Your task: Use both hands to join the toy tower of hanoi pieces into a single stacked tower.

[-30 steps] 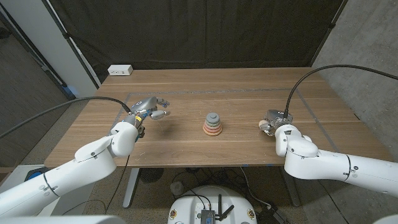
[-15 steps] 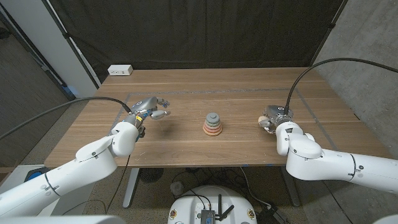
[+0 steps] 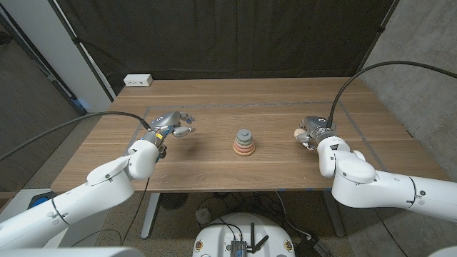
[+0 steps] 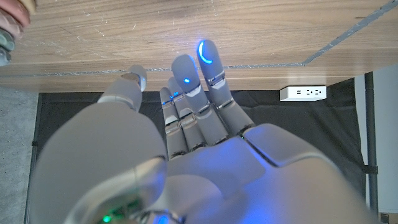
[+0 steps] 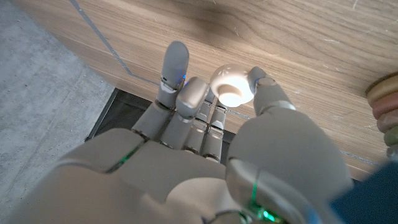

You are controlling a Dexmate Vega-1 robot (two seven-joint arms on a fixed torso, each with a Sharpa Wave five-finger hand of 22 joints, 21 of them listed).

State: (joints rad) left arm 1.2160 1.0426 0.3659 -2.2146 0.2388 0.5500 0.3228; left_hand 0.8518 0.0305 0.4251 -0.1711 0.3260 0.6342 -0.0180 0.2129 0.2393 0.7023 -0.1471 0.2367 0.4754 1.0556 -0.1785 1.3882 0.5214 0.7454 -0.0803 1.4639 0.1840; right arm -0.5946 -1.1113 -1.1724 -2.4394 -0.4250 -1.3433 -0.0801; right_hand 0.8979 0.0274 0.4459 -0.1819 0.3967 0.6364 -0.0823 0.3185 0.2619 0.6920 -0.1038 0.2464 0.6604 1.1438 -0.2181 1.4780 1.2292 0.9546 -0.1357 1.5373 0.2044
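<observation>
Tower (image 3: 245,142) mid-table, hands (image 3: 175,126) wide apart

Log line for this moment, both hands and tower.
left hand: empty, fingers apart | right hand: pinches small pale piece | stacked tower: mid-table, untouched

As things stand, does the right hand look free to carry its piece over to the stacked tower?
Probably yes: the right hand pinches a pale piece, and only bare table lies between it and the tower.
</observation>
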